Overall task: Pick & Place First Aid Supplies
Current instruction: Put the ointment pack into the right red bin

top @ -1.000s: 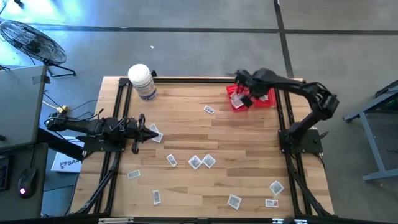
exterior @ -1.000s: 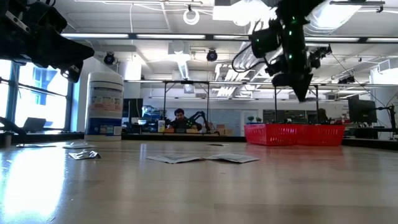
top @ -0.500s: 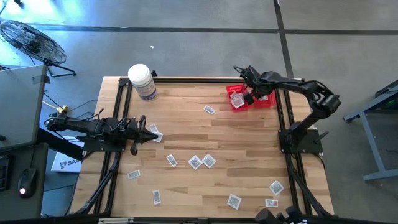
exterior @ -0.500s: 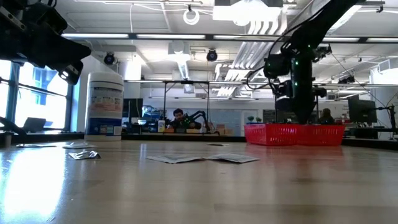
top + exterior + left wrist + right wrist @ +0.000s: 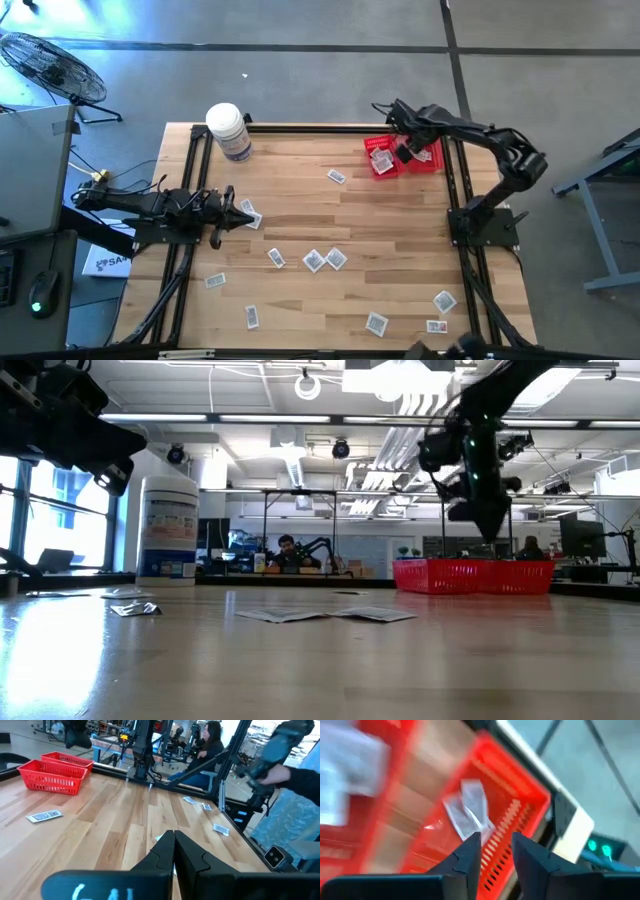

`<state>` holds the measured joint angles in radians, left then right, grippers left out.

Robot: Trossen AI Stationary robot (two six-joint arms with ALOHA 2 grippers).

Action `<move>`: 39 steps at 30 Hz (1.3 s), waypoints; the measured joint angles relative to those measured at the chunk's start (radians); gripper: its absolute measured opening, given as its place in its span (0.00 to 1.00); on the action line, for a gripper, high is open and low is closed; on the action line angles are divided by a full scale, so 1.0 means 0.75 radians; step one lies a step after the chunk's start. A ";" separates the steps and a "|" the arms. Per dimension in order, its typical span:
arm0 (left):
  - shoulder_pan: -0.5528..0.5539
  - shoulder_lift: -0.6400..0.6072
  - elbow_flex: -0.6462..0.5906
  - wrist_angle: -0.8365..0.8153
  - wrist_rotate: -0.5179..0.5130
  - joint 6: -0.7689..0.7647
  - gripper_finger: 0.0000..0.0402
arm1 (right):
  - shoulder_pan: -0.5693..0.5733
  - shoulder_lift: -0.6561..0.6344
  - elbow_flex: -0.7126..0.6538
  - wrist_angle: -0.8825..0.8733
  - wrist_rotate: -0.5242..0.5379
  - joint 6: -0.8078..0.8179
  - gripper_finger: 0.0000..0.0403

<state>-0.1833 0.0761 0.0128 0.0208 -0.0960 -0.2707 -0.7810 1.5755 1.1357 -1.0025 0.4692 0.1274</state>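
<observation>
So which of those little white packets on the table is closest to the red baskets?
The lone packet lying on the bare wood just beside the red baskets, toward the table's middle. All the other loose packets lie farther off, near the left arm or toward the table's opposite edge.

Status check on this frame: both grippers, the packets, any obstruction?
Right gripper open above the red basket, holding nothing. Packet lies in basket. Left gripper shut, parked at table's left edge. Path clear.

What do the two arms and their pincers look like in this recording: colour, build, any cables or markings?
Both arms are matte black with jointed segments. The left pincer has two flat, tapered black fingers, and pale markings show on its body. The right pincer has matching angular black fingers. Black cables trail from the left arm; the right arm rises from a black base.
</observation>
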 joint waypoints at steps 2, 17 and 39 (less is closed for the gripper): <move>0.000 0.000 0.000 0.000 -0.001 0.000 0.00 | 0.071 -0.001 0.057 0.014 -0.066 0.003 0.28; 0.000 0.000 0.000 0.007 -0.021 0.005 0.00 | 0.591 0.209 0.111 0.845 -0.493 0.075 0.30; 0.000 0.000 0.000 0.030 -0.190 0.005 0.00 | 0.629 0.714 0.381 0.841 -0.264 0.332 0.39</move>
<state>-0.1833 0.0761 0.0128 0.0435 -0.2382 -0.2668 -0.3096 2.1113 1.4212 -0.3714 0.2712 0.3764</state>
